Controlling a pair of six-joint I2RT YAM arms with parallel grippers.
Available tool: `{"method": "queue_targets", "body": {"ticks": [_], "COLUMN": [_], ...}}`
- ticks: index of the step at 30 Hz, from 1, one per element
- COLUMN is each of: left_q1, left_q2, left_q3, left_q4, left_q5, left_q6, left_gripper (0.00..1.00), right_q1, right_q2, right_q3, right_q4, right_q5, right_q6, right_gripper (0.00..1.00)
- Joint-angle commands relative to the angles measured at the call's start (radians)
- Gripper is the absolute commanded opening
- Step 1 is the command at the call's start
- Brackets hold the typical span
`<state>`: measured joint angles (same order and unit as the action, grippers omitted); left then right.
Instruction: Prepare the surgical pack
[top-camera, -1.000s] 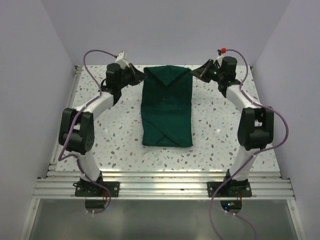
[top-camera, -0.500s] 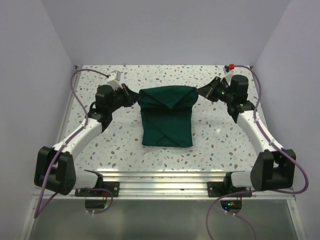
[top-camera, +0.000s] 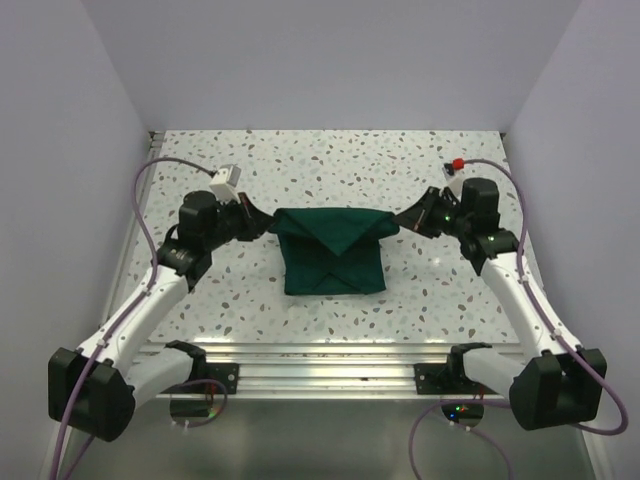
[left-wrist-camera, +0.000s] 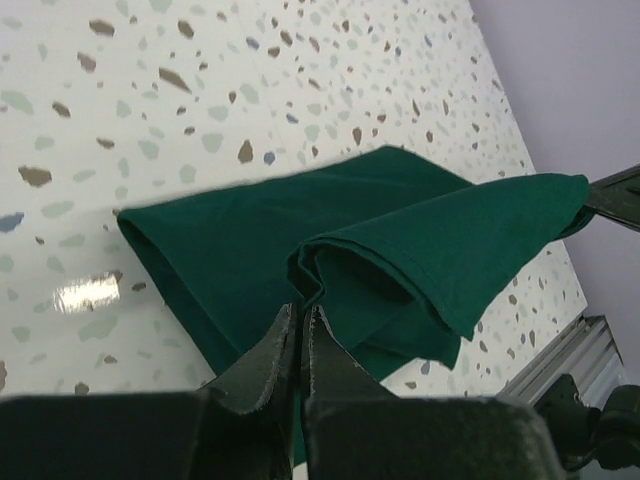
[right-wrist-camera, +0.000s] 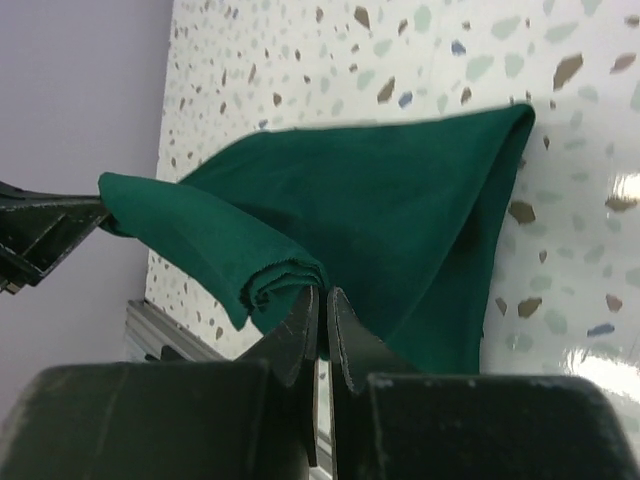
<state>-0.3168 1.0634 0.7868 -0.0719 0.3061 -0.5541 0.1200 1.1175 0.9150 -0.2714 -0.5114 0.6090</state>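
Note:
The surgical pack (top-camera: 332, 262) is a dark green fabric bundle lying mid-table. Its far flap is lifted and stretched between the two grippers. My left gripper (top-camera: 268, 226) is shut on the flap's left corner, and my right gripper (top-camera: 398, 222) is shut on its right corner. In the left wrist view the closed tips (left-wrist-camera: 301, 312) pinch a fold of the green cloth (left-wrist-camera: 420, 235), with the other gripper (left-wrist-camera: 615, 195) at the far end. In the right wrist view the closed tips (right-wrist-camera: 322, 295) bite the rolled edge of the cloth (right-wrist-camera: 400, 190).
The speckled white table (top-camera: 250, 160) is enclosed by pale walls at the left, back and right. An aluminium rail (top-camera: 330, 362) runs along the near edge, carrying both arm bases. Purple cables loop beside each arm.
Both arms have drawn the far flap toward the near edge, folding it over the bundle. The pack now looks shorter front to back. Both grippers stayed shut.

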Motion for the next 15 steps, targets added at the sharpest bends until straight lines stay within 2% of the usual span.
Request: {"method": "queue_targets", "body": {"ticks": [1,8,15], "left_q1": [-0.005,-0.027,-0.061], "left_q2": [-0.019,-0.04,-0.043], "left_q3": [-0.06,-0.216,-0.314], "left_q4": [-0.104,-0.071,-0.091], "left_q5": [0.04,0.064,0.07], "left_q6": [0.028,-0.053,-0.093], "left_gripper": [0.0,0.0,0.0], "right_q1": [0.012,0.02,0.02], "right_q2": [-0.03,-0.045,0.056], "right_q3": [-0.053,-0.201,-0.22], "right_q4": [-0.089,-0.109,-0.17], "right_q5": [0.001,0.007,0.048], "right_q6": [-0.026,-0.037,-0.124], "right_gripper": [0.0,0.0,0.0]}}
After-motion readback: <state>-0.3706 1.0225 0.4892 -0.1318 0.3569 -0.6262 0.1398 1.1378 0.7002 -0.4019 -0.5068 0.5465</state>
